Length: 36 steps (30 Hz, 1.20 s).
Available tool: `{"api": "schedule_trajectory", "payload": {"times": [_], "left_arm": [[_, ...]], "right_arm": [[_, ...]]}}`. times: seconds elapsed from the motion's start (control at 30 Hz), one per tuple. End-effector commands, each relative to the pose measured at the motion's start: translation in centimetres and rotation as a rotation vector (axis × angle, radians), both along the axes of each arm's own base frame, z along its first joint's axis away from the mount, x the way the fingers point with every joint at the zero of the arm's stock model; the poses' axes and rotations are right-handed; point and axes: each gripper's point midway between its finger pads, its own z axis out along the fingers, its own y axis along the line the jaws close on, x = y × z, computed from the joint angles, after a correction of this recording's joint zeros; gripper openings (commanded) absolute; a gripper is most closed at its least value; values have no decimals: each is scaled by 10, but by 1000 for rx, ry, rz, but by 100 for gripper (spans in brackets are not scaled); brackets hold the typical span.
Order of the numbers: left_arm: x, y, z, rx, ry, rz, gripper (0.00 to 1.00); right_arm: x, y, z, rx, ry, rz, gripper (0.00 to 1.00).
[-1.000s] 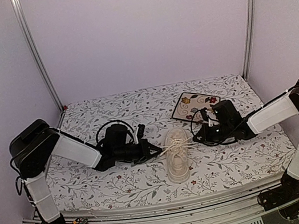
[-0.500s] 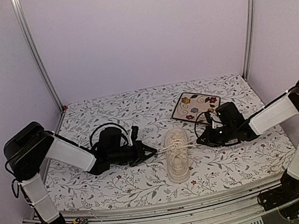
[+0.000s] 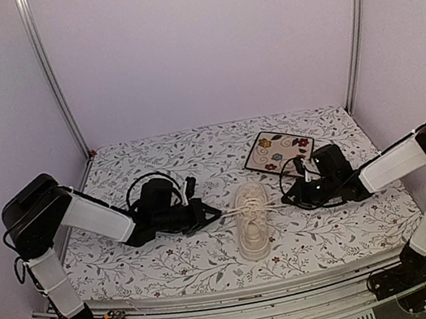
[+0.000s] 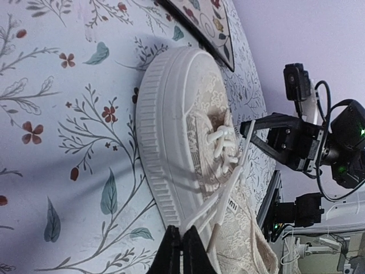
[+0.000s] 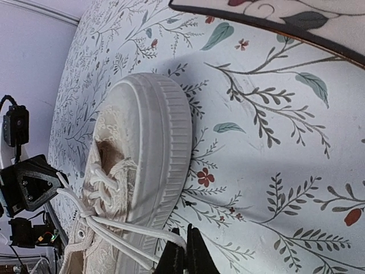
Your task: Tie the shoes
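- Left wrist view shows our left claw (image 4: pixel 181 246) pinched fully together on one loop of the laces (image 4: pixel 227 191). The right claw (image 5: pixel 183 251) is likewise closed tight on the opposite loop.
- Both loops run taut from the claws to a crossing over the tongue of the sneaker (image 3: pixel 253 227). It sits between the arms on the worktop (image 3: pixel 175 269), toe toward the back, near a floral tile (image 3: pixel 278 150).
- We judge the bow is being cinched. Next we need to let go of the loops without dragging the sneaker.
- Laces look flat, woven and floppy. The upper is lacy cream canvas and the sole is ribbed pale rubber.
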Motion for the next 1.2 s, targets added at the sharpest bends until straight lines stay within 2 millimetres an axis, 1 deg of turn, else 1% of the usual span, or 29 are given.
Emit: {"api": "schedule_trajectory", "payload": {"times": [0.0, 0.03, 0.07, 0.1, 0.13, 0.2, 0.23, 0.33, 0.37, 0.4, 0.43, 0.5, 0.57, 0.6, 0.67, 0.7, 0.73, 0.77, 0.8, 0.83, 0.87, 0.9, 0.93, 0.97, 1.03, 1.07, 1.1, 1.17], "left_arm": [[23, 13, 12, 92, -74, 44, 21], [26, 8, 20, 100, -112, 24, 41], [27, 4, 28, 102, -134, 13, 58], [30, 1, 37, 114, -176, -4, 86], [34, -1, 48, 121, -210, -8, 95], [41, -2, 66, 136, -270, -7, 97], [46, -1, 75, 142, -299, 0, 97], [57, 7, 91, 168, -360, 12, 97], [63, 10, 94, 176, -371, 17, 97], [66, 14, 95, 184, -373, 18, 97], [72, 23, 94, 199, -373, 29, 97], [85, 48, 92, 234, -377, 75, 97], [100, 87, 92, 267, -387, 156, 97], [106, 110, 93, 279, -392, 203, 97], [116, 165, 96, 301, -396, 320, 97], [122, 205, 107, 297, -415, 415, 97], [123, 234, 104, 299, -409, 484, 97], [119, 262, 114, 275, -434, 558, 97], [113, 290, 116, 267, -445, 625, 96], [107, 312, 119, 272, -459, 685, 97], [100, 336, 118, 303, -467, 754, 97], [91, 359, 113, 353, -465, 828, 97], [84, 380, 114, 419, -481, 909, 97], [76, 395, 115, 481, -500, 961, 97], [63, 409, 118, 565, -555, 1023, 97], [56, 413, 117, 593, -586, 1036, 97], [53, 414, 124, 608, -651, 1050, 97], [47, 418, 121, 642, -712, 1066, 97]], "right_arm": [[10, -11, 31, 4, -145, 33, 19], [10, -6, 46, 10, -202, 79, 33], [9, -4, 54, 13, -230, 105, 49], [9, -3, 64, 8, -266, 125, 60], [9, -4, 76, 1, -309, 136, 68], [14, -10, 90, -32, -350, 114, 79], [15, -14, 92, -57, -349, 101, 83], [24, -26, 102, -125, -366, 57, 92], [29, -32, 103, -140, -359, 36, 99], [34, -39, 105, -153, -351, 11, 99], [40, -49, 102, -167, -331, -23, 99], [52, -70, 103, -171, -309, -87, 99], [60, -99, 103, -183, -301, -161, 99], [64, -116, 104, -191, -303, -204, 99], [69, -153, 106, -213, -310, -289, 99], [71, -182, 105, -235, -310, -355, 99], [71, -201, 105, -251, -314, -404, 99], [70, -220, 107, -263, -329, -453, 99], [69, -237, 110, -279, -350, -501, 99], [66, -252, 113, -294, -372, -545, 99], [63, -265, 116, -309, -394, -590, 99], [61, -273, 123, -328, -431, -631, 99], [58, -281, 127, -351, -463, -670, 99], [56, -286, 130, -365, -497, -699, 99], [49, -296, 132, -393, -556, -758, 99], [44, -300, 130, -406, -577, -780, 99], [39, -304, 125, -429, -590, -802, 99], [35, -310, 122, -468, -618, -818, 99]]}}
